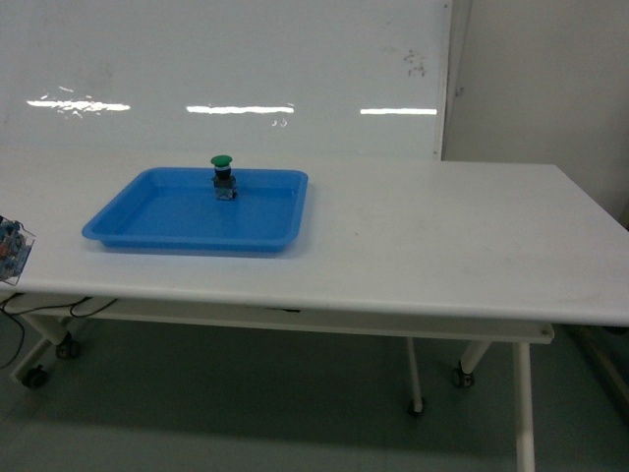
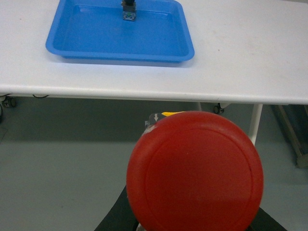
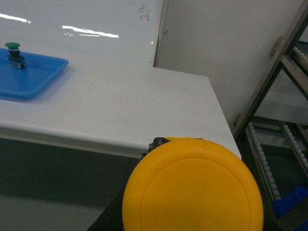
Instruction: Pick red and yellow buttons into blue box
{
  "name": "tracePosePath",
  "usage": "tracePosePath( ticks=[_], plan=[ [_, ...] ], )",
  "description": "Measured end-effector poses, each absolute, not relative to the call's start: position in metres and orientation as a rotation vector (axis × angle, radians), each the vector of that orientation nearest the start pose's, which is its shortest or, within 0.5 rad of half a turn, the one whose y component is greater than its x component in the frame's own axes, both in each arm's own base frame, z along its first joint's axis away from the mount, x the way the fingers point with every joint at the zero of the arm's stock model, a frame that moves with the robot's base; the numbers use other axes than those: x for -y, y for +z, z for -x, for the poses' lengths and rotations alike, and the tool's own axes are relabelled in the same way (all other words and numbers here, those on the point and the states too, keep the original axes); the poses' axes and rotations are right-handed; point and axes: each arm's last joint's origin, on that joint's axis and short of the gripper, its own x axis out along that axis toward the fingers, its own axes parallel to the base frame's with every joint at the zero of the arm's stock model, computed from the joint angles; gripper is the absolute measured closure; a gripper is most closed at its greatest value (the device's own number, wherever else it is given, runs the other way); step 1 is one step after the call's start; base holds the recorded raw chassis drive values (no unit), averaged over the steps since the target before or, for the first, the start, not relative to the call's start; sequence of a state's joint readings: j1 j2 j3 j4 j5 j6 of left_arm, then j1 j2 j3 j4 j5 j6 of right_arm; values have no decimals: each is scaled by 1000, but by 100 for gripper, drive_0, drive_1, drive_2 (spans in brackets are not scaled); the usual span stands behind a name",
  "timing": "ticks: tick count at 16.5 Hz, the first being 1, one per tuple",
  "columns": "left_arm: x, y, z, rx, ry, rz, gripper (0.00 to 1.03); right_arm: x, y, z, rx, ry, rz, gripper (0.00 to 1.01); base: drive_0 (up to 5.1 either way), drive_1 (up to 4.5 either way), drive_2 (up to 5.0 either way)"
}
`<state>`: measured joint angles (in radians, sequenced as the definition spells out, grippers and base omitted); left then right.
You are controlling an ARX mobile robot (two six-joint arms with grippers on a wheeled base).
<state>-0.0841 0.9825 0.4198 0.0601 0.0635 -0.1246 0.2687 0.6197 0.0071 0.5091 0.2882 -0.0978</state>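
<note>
Between left fingers, red button (image 2: 195, 172), right, yellow button (image 3: 192, 185)

Red button (image 2: 195, 172), yellow button (image 3: 192, 187), green-capped button (image 1: 223, 162), blue tray (image 1: 147, 216), white table (image 1: 442, 236).

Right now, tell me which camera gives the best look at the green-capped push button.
The head view: the green-capped push button stands whole and upright in the shallow blue plastic tray. The right wrist view shows it small at the left edge; the left wrist view cuts off its cap.
</note>
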Motion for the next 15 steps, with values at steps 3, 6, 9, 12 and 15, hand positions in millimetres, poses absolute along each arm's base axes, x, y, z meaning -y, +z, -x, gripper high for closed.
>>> tracePosePath(
  ticks=[3,6,9,12,15],
  plan=[
    [19,197,-197,-508,-117,117,79,-28,155,-132,-100,-15,126,75,392,-463,64],
    [19,197,-197,-508,-117,117,79,-28,155,-132,-99,-15,126,75,392,-463,64],
    [19,197,-197,-510,-116,117,79,-28,155,-132,-100,-15,126,75,392,-463,64],
    [19,197,-197,-510,-117,117,79,-28,155,-132,-101,-15,127,75,392,-463,64],
    [19,197,-197,-510,-117,117,79,-28,155,-132,-101,-15,126,75,392,-463,64]
  ],
)
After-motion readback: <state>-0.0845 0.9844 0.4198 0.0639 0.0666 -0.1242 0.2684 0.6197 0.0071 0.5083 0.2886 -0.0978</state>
